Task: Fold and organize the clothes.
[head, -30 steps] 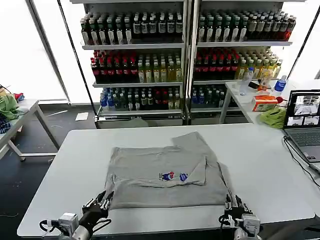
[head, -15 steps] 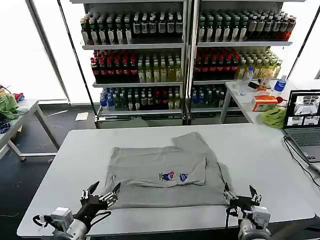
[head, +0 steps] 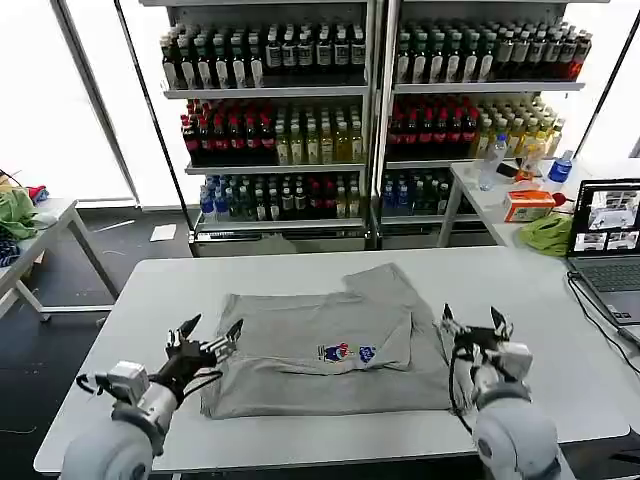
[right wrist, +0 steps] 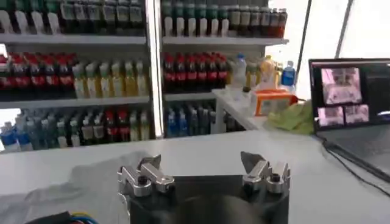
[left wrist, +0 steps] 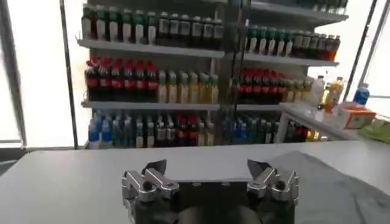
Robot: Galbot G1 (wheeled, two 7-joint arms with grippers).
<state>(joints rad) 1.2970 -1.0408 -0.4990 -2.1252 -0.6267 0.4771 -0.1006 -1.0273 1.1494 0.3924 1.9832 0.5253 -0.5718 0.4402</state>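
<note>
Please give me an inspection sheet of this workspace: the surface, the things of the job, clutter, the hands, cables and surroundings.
Surface: white table, bare around the garment.
Job's things: one grey T-shirt lying partly folded at the table's middle, small coloured chest print facing up.
Clutter: laptop at the table's right edge.
Hands: left hand open, raised above the shirt's left edge; right hand open, raised above its right edge. Neither holds cloth.
Cables: dark cable running from the laptop along the table; black wiring loops on both wrists.
Surroundings: drink-bottle shelves behind; side table at right with bottles, an orange box and a green cloth.
</note>
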